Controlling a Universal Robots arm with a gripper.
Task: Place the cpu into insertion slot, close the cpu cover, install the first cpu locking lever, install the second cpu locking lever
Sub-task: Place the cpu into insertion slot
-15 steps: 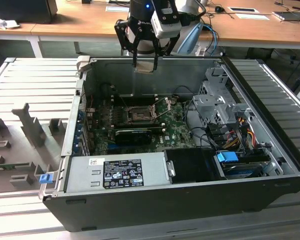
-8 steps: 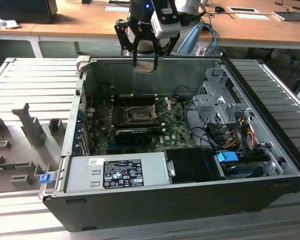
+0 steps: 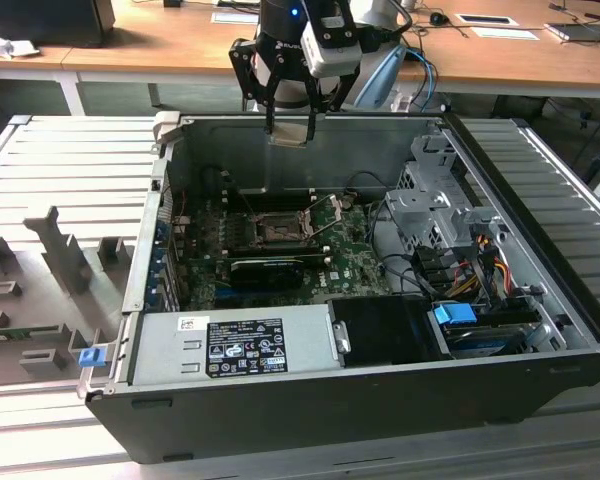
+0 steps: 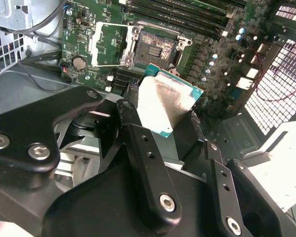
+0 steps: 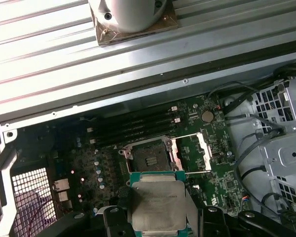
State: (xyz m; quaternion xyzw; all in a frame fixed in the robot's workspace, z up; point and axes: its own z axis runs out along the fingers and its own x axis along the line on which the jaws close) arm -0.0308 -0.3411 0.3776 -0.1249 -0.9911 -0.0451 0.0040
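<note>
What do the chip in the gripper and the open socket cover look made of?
The small flat square cpu, gripped by the black gripper: top looks like pale brushed metal, dull sheen with scuffs, over a green board-like rim. The thin silvery cpu cover, lying open beside the square black insertion slot: probably stamped sheet metal, bright glare on its frame.

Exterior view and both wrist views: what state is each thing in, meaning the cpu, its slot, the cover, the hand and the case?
cpu: held in the hand above the board, not yet in the slot.
hand: shut on the cpu.
insertion slot: empty and uncovered.
cpu cover: swung open, lying beside the slot.
computer case: open, inside exposed.
</note>
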